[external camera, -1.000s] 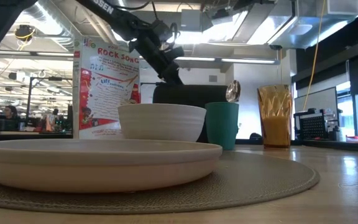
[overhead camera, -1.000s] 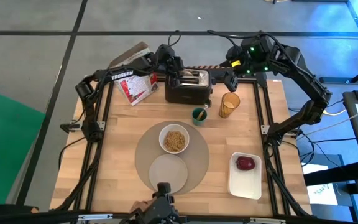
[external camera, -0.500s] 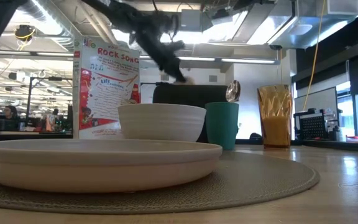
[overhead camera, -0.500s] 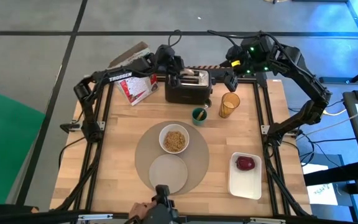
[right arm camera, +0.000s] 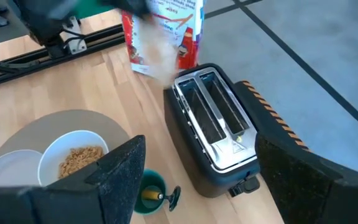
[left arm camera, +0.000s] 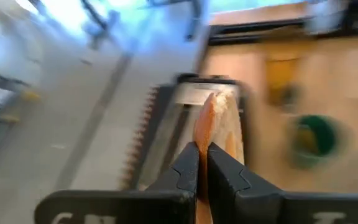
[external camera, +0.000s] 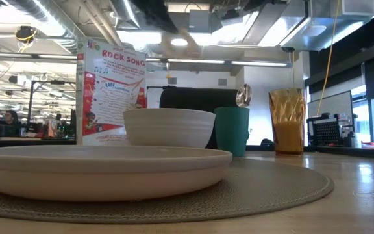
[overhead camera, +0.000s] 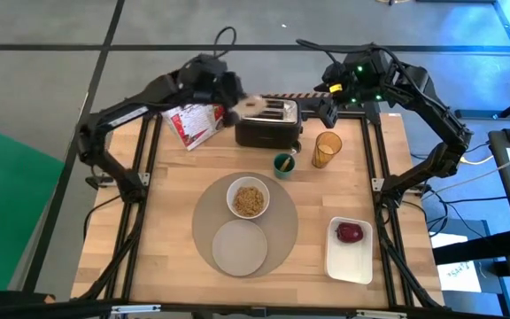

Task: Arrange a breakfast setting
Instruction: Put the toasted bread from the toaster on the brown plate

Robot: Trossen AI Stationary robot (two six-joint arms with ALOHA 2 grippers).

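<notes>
Lifted clear of the toaster (overhead camera: pixel 268 121) since the earlier frames, the bagel half (left arm camera: pixel 217 134) now rides in the left gripper (left arm camera: pixel 202 167), whose fingers are clamped on its edge so that the slice stands out beyond the tips. A second ago that gripper was down at the slots; in the high view it now sits up and off the toaster's left end, with the pale slice (overhead camera: pixel 253 104) blurred just past it, over the near corner of the appliance. The slots (right arm camera: pixel 211 112) look empty in the right wrist view, so my reading is that the pull from the toaster is done and the carry is beginning.

Well away from those fingers, toward the front of the table, lies the round placemat (overhead camera: pixel 244 223). On it stand the white bowl (overhead camera: pixel 248 198) with a brown cereal-like filling and, nearer the front edge, the small white plate (overhead camera: pixel 239 246), which is bare and the likely landing spot. Between toaster and mat stand a green cup (overhead camera: pixel 283 164) holding a small utensil and the amber cup (overhead camera: pixel 327 149). The red apple (overhead camera: pixel 350 232) rests on the white tray (overhead camera: pixel 351 252), off to the right. A printed box (overhead camera: pixel 190 122) stands beside the toaster.

The right gripper (right arm camera: pixel 194 171) hovers above the toaster's right end, fingers spread wide and holding nothing.
</notes>
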